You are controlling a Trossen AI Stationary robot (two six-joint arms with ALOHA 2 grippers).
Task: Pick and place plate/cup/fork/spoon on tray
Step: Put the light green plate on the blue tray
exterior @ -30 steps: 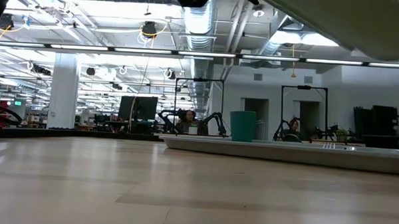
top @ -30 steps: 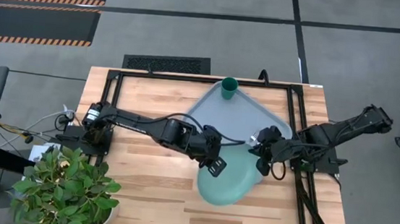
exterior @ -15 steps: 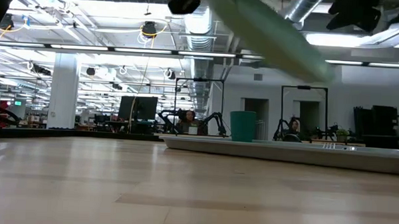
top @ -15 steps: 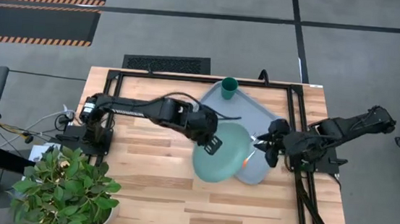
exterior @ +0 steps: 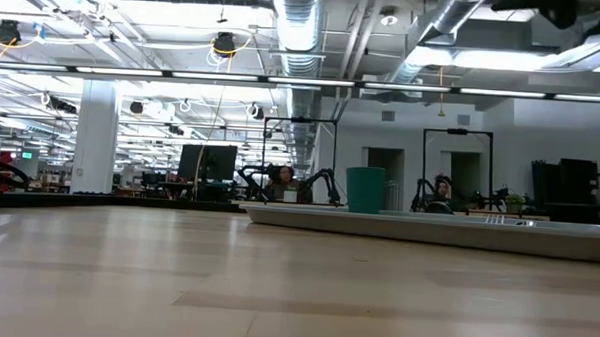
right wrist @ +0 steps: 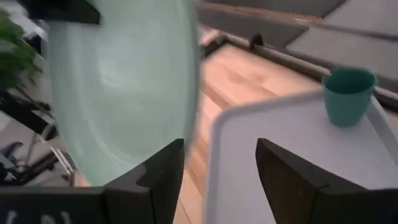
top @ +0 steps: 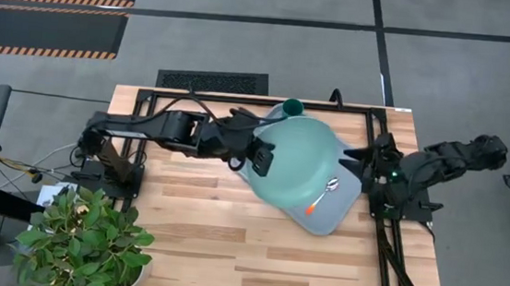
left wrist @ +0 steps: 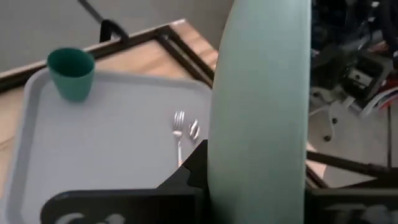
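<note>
The pale mint-green plate point(top: 307, 161) hangs over the blue-grey tray point(top: 334, 217), with my left gripper point(top: 261, 157) shut on its left rim. The dark green cup point(top: 292, 106) stands upright in the tray's far corner. The fork point(left wrist: 178, 127) and the spoon point(left wrist: 194, 129) lie side by side on the tray floor, their orange handles point(top: 310, 207) toward the near edge. My right gripper point(right wrist: 217, 168) stands open and empty just off the tray's right rim point(top: 366, 162). In the low view only the tray point(exterior: 428, 226) and the cup point(exterior: 365, 189) show. My left gripper pinches the plate's rim point(left wrist: 214, 158) on the side toward the table's left, one finger on each face. The fingers come roughly level from the left. The plate is lifted clear above the tray, tilted, with its hollow face point(top: 309, 157) showing from above.
A potted plant point(top: 80, 239) stands at the table's near left corner. A black metal frame point(top: 240, 98) runs around the table, with rails point(top: 386, 233) beside the right arm's base. Bare wood point(top: 200, 240) lies near the front edge.
My left gripper has carried the plate from in front of the tray's near edge up and toward the far edge, over the tray. My right gripper has opened, left an orange-handled utensil on the tray, and drawn back toward the table's right edge.
</note>
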